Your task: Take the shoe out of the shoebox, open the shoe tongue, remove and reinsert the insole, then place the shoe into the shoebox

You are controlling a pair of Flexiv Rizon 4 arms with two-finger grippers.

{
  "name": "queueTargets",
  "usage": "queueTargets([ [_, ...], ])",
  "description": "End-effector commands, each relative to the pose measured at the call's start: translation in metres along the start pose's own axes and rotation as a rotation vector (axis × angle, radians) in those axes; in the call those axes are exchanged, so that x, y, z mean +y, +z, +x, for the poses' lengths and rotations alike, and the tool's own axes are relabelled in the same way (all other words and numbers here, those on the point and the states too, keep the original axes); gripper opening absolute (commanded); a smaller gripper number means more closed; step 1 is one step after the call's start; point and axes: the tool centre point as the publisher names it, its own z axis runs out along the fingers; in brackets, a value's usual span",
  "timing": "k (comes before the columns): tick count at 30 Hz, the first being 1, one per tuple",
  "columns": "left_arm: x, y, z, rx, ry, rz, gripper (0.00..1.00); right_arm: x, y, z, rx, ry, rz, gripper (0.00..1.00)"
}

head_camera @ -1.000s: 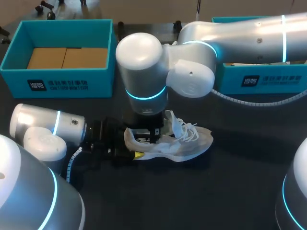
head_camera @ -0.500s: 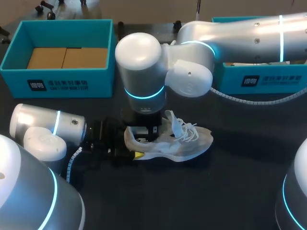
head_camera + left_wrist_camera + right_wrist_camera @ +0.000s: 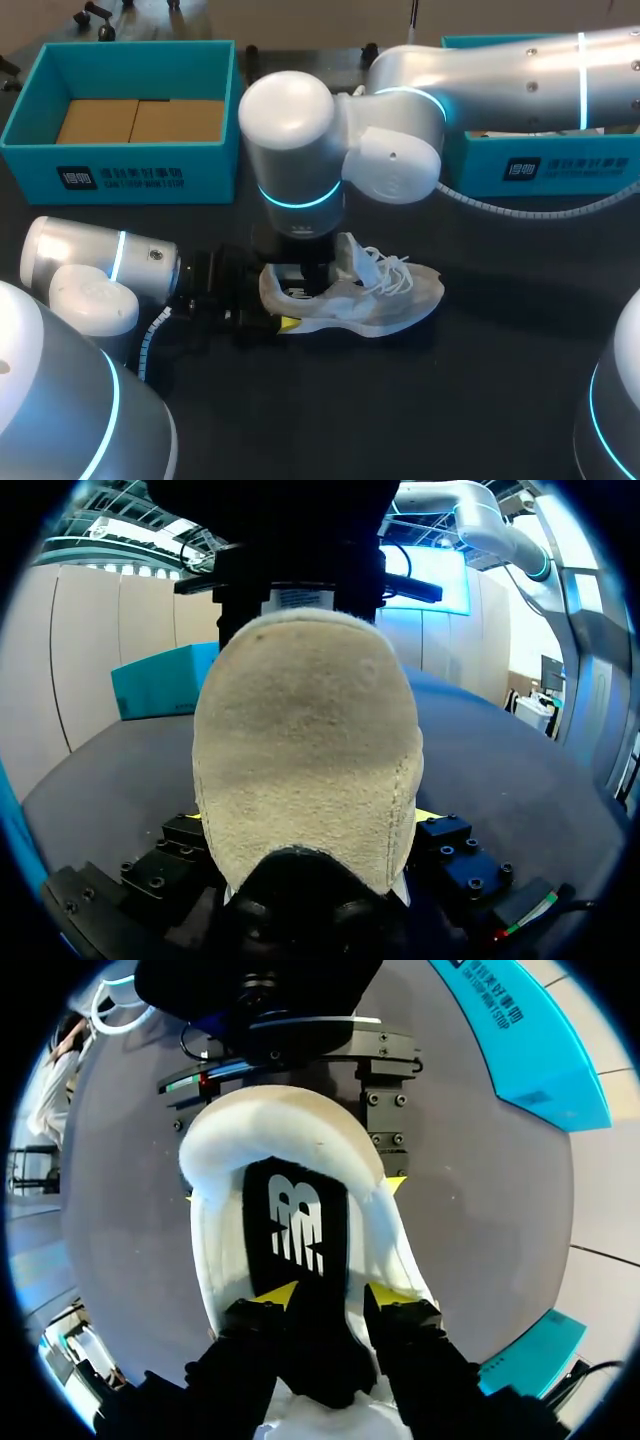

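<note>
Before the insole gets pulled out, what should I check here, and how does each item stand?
1. Shoe lying on table: ok.
2. Left gripper shut on heel: ok.
3. Right gripper down in the shoe's opening, at insole: ok.
4. Right gripper's hold on insole: not yet.
5. Tongue raised off the opening: ok.

At frame centre the right arm [image 3: 300, 170] hides the sneaker [image 3: 392, 297] opening; the upper-right shoebox [image 3: 545, 165] is cut off.
</note>
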Motion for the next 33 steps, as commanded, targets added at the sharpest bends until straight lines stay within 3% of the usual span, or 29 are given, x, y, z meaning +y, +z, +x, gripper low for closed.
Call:
queueTargets([
  [1,0.000,0.000,0.001,-0.001,0.001,-0.005,0.00,-0.002,0.006,-0.001,0.000,0.002,-0.010,0.45],
  [14,0.000,0.000,0.001,-0.001,0.001,-0.005,0.00,0.006,0.024,-0.002,0.004,0.004,-0.049,0.58],
  [33,0.000,0.000,0.001,-0.001,0.001,-0.005,0.00,0.011,0.036,0.016,0.054,-0.001,-0.052,0.45],
])
